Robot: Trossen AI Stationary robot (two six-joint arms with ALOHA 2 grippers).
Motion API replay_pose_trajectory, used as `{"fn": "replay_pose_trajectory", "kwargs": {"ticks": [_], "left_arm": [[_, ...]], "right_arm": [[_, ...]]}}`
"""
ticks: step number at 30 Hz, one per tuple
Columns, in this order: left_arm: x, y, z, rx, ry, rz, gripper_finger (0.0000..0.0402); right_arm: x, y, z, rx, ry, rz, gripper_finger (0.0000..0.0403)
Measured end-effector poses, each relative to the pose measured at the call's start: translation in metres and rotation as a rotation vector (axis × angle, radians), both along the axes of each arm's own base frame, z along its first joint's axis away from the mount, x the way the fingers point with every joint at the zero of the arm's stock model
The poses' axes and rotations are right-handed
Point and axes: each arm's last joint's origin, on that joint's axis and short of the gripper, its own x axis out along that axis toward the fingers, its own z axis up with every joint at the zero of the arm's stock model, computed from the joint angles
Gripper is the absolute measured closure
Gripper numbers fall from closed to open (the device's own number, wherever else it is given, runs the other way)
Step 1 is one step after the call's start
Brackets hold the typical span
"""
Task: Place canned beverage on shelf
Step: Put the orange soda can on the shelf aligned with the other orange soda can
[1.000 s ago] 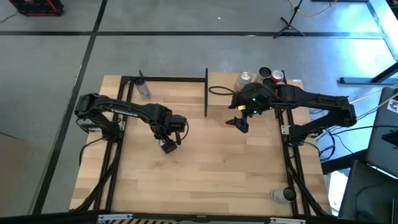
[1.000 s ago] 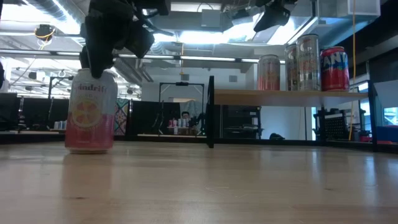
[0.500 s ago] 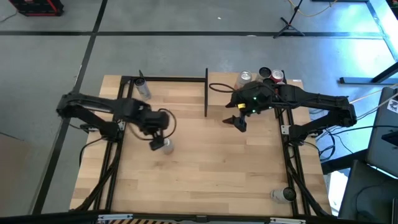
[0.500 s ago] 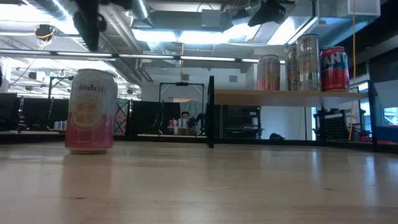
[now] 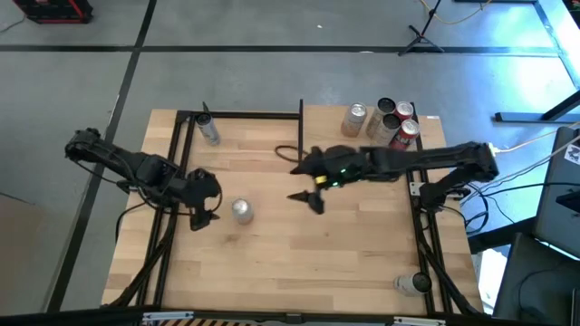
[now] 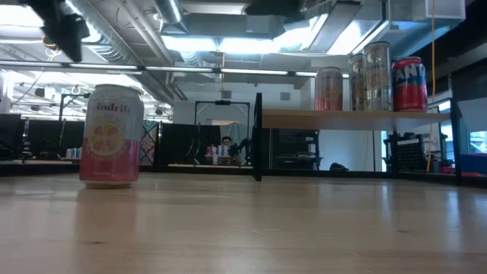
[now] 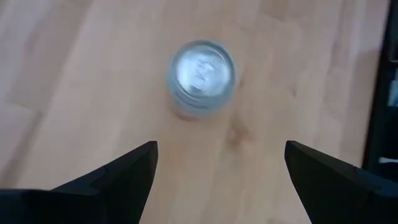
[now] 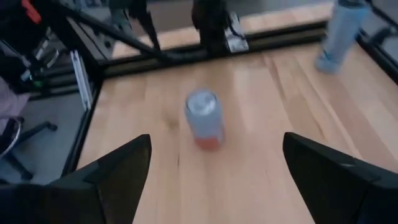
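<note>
A pink canned beverage (image 5: pixel 241 210) (image 6: pixel 111 135) stands upright on its base on the plank tabletop, left of the middle. My left gripper (image 5: pixel 201 220) (image 7: pixel 221 146) hangs open just left of it, above the table, and touches nothing. My right gripper (image 5: pixel 306 200) (image 8: pixel 217 140) is open over the table's middle, right of the can and pointing toward it. The can shows ahead of each gripper's fingers in the left wrist view (image 7: pixel 200 78) and the right wrist view (image 8: pixel 204 118). The shelf (image 6: pixel 358 116) (image 5: pixel 331 122) stands at the far right and carries several cans (image 6: pixel 373 76).
A pale can stands upright in the far left corner. The shelf's black post (image 6: pixel 258 137) rises at the middle of the far edge, with a black cable loop (image 5: pixel 285 149) beside it. A small grey object (image 5: pixel 412 283) sits near the right front corner.
My left gripper, which stood open around the can's top, has drawn back up and toward the table's left edge, turning as it went. The can has stayed upright in place. My right gripper has swung from beside the shelf toward the table's middle, closer to the can.
</note>
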Motion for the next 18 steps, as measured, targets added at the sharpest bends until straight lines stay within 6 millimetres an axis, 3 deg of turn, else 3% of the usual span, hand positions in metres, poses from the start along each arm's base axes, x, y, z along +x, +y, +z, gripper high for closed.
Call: {"fn": "replay_pose_trajectory", "kwargs": {"ticks": [9,18], "left_arm": [[-0.014,-0.014,-0.041,-0.004,0.023,-0.101,0.0062],[-0.004,-0.022,-0.077,-0.02,-0.113,-0.16,0.0062]], "right_arm": [[0.06,0.02,-0.052,0.061,-0.063,0.011,0.0049],[0.099,0.032,-0.094,0.061,0.008,0.003,0.0049]]}}
